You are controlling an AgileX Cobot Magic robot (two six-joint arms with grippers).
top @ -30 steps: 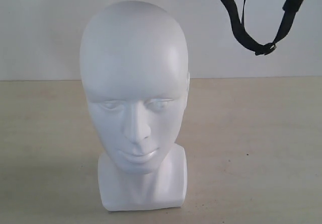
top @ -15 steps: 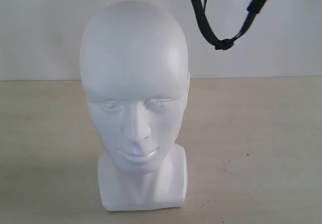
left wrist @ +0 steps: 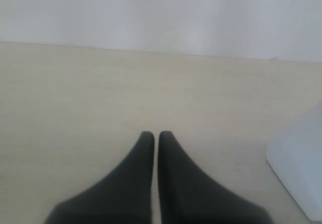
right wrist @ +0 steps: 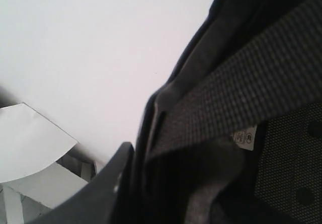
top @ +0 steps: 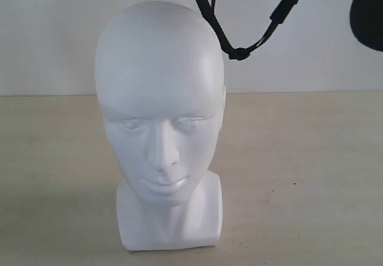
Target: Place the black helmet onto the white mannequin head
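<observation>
Black webbing: the chin strap (top: 206, 9) of the black helmet (right wrist: 201, 194) drops from the top edge of the exterior view as a loop. Its lowest point carries a small fastener (top: 238, 53), just beside the crown of the white mannequin head (top: 158, 98) on the right of that view. Whether strap and crown touch, cannot tell.

Head stands upright on the pale desk (top: 311, 158), face toward the exterior camera, bare on top. Plain white wall (top: 54, 39) behind.

Dark rounded mass (top: 366, 15) at the upper right corner of the exterior view, blurred and cut by the edge; cannot tell whether it is helmet shell or arm.

Right part of the right wrist view is filled by the helmet's inside:
- woven strap (right wrist: 241, 88) running across
- small printed label (right wrist: 244, 136) beneath it
- dotted mesh padding (right wrist: 287, 158)

Right hand (right wrist: 133, 156): 1 dark finger lies along the outside of the helmet rim, the other is hidden by the helmet. Helmet is aloft above and to the right of the head, carried by this hand.

Left hand (left wrist: 156, 136): 2 fingers nearly together, only a thin slit between them, nothing in it, held over bare desk. The head's square base (left wrist: 299, 168) sits near it, apart.
</observation>
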